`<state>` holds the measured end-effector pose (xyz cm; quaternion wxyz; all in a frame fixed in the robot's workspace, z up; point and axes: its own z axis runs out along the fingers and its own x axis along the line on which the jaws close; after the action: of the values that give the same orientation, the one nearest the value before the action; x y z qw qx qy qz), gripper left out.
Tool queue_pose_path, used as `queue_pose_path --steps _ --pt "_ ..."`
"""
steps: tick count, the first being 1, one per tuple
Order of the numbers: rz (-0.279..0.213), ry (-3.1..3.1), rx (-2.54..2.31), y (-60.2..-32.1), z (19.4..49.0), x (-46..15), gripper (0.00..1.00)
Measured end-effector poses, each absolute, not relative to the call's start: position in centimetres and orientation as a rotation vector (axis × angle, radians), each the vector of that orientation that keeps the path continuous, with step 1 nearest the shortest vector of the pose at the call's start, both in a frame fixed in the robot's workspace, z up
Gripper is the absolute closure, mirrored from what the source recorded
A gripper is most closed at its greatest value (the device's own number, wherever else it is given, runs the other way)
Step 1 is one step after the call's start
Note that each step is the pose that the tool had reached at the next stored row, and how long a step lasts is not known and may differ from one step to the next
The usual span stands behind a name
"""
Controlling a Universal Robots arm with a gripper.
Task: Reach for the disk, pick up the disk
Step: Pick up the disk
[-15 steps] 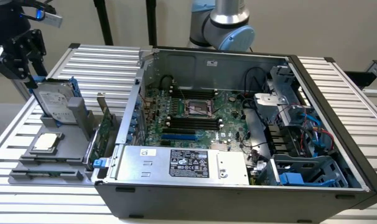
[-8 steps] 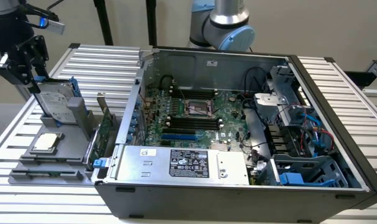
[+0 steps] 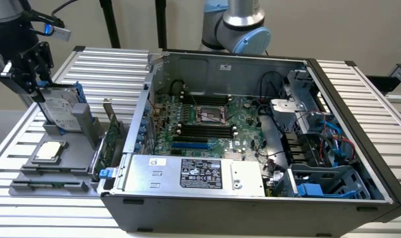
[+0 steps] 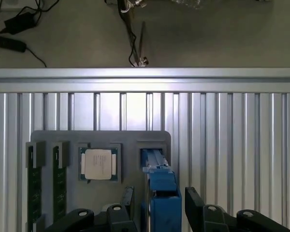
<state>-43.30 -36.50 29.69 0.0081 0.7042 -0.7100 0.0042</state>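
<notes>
The disk [image 3: 59, 110] stands on edge in a slot of the grey holder tray [image 3: 51, 168] at the exterior view's left, a grey-metal drive with a white label and blue rails. In the wrist view its blue rail edge [image 4: 160, 193] rises from the tray [image 4: 130, 140]. My gripper [image 3: 40, 90] has come down over the disk's top, and it [image 4: 159, 199] stands open. One black finger [image 4: 127, 200] is on each side of the blue rail, with a small gap on both sides.
The tray also holds a small square silver chip [image 4: 98, 163] and two upright memory sticks [image 4: 35, 186]. An open computer case [image 3: 253, 134] with a motherboard and a silver box with black label [image 3: 200, 173] sits at the exterior view's right on the slatted aluminium table [image 4: 232, 135].
</notes>
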Motion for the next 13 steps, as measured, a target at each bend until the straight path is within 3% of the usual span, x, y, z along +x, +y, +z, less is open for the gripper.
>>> queue_pose_path --steps 13 --pt "0.0 -2.203 2.229 -36.51 29.5 -43.56 0.46"
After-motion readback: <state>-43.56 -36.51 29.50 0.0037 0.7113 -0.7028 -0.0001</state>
